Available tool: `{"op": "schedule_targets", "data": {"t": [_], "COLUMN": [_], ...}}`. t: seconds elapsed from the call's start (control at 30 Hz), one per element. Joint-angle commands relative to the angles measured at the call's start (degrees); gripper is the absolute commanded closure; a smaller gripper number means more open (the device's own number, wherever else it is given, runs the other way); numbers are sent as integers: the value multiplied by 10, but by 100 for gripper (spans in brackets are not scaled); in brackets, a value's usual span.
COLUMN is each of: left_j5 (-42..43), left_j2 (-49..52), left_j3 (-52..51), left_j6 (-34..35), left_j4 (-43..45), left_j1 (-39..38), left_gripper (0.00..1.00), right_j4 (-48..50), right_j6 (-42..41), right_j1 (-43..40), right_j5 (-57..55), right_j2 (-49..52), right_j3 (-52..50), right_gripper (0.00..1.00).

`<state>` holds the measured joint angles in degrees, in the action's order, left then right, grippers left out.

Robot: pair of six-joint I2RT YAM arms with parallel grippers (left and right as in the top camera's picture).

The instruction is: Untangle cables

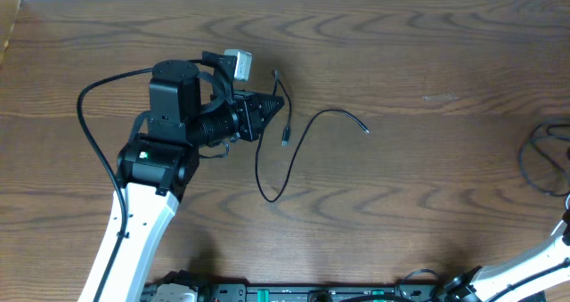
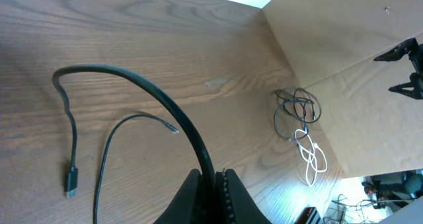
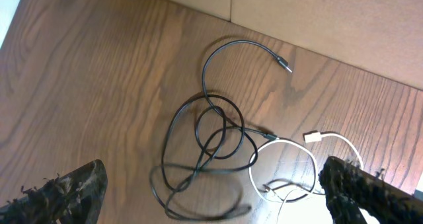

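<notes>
Clamping a black cable (image 2: 132,75) between fingers pressed tight together, our left gripper (image 2: 213,179) sits high over the wooden table (image 1: 427,231). From the fingers the cable arcs up and away, then bends down to a small plug (image 2: 69,183). Just beside it a thin black cord (image 1: 294,155) loops across the wood to a free tip; we cannot tell whether it is the same cable. Well apart, at the table's far right edge, our right gripper (image 3: 213,168) hovers with its fingers spread wide, holding nothing. Below it lies a tangle of black cables (image 3: 205,145), one loose end curling out toward the cardboard wall (image 3: 330,19). A white cable (image 3: 291,164) lies coiled against the tangle's right side, touching it.
</notes>
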<state>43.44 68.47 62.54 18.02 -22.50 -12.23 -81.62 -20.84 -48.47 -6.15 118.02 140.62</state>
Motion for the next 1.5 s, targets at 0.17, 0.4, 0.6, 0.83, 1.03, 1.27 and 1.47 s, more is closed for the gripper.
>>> {"op": "schedule_targets", "data": {"t": [0.17, 0.4, 0.6, 0.83, 1.03, 1.27, 1.47], "left_j5": [12, 12, 12, 11, 9, 9, 10], "left_j2": [-4, -4, -4, -18, -44, -54, -54], "left_j3": [4, 4, 4, 4, 4, 4, 4], "left_j6": [-2, -2, -2, -2, -9, -17, -16], "left_j4": [-4, -10, -10, -13, -15, -27, -28], "left_j1": [-1, -1, -1, -1, -1, -1, -1], "left_gripper": [92, 92, 92, 91, 91, 91, 91], "right_j4": [5, 38, 56, 64, 83, 188, 282], "right_j6": [-5, 97, 148, 159, 161, 162, 131], "right_j1": [15, 70, 148, 287, 402, 451, 468], "right_j5": [54, 124, 124, -1, -104, -102, -64], "right_j2": [-11, -38, -82, -151, -210, -336, -468], "right_j3": [7, 7, 7, -1, -75, -326, -530], "right_gripper": [1, 1, 1, 1, 1, 1, 1]}}
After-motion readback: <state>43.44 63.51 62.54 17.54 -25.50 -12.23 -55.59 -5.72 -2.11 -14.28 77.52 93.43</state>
